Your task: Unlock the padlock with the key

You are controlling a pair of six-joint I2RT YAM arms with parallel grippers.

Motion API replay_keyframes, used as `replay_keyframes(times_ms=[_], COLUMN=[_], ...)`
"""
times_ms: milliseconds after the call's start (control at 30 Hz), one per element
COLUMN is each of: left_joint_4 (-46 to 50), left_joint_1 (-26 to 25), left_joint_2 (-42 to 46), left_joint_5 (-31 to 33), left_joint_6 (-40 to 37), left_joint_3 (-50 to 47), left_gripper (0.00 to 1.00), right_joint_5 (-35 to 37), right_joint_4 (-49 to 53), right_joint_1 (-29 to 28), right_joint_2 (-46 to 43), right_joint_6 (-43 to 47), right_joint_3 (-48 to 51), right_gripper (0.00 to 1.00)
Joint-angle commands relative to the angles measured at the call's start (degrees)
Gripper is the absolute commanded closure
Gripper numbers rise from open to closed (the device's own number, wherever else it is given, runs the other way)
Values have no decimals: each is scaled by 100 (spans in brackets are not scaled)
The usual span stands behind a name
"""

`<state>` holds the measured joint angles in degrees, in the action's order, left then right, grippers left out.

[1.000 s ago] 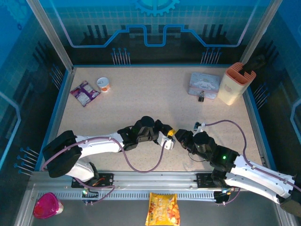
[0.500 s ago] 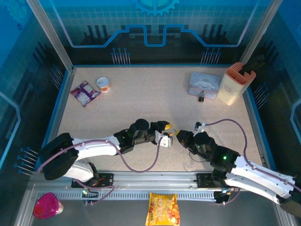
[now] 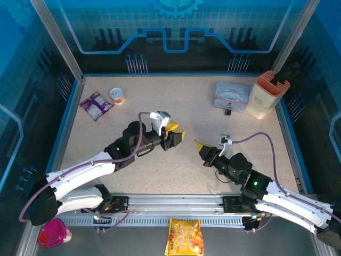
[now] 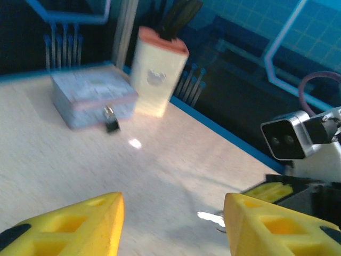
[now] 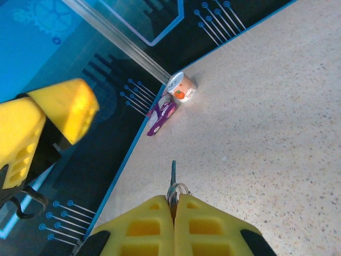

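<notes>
**Key gripped in right hand; padlock well apart at the tin box**

The right hand (image 5: pixel 173 207) is fully closed on the key (image 5: pixel 173 173). Its yellow fingertips pinch the ring end. The thin blade runs in line with the fingers and sticks straight out past their tips, well above the table (image 3: pixel 160 176). From the right wrist, the blade points toward the cup (image 5: pixel 181 88) and the purple packet (image 5: pixel 161 114) at the far-left edge.

The left hand (image 3: pixel 176 133) is raised over mid-table with its fingers about half apart and nothing between them.

The padlock (image 3: pixel 227 111) sits against the near face of the tin box (image 3: pixel 232 95) at the far right. From the left wrist it appears shackle up and body down, but it is blurred. The key's blade does not point toward it.
</notes>
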<state>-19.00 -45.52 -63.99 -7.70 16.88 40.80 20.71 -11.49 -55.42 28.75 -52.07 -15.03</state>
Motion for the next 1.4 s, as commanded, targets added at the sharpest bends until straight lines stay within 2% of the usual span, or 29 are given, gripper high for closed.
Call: replay_keyframes(times_ms=[0, 200, 467, 833, 933, 1367], left_joint_4=[179, -298, -757, -988, -1050, -1271], left_joint_1=[27, 34, 27, 34, 34, 31], left_joint_2=[-173, -454, -684, -617, -633, -800], left_joint_5=[-829, -1265, -1314, -1621, -1723, -1676], left_joint_6=[1848, 2621, 3188, 3165, 3198, 3287], left_joint_3=[114, 69, -110, -116, -90, -50], left_gripper=[49, 50, 53, 68, 75, 96], right_joint_5=[-95, -42, 90, 364, 449, 443], right_joint_4=[-1096, -1777, -2209, -2165, -2147, -2155], right_joint_1=[-135, -312, -585, -628, -628, -628], right_joint_2=[131, 438, 776, 720, 692, 728], right_joint_6=[691, 843, 980, 939, 903, 808], right_joint_3=[84, 184, 171, 267, 307, 211], right_gripper=[100, 100, 100, 100, 100, 100])
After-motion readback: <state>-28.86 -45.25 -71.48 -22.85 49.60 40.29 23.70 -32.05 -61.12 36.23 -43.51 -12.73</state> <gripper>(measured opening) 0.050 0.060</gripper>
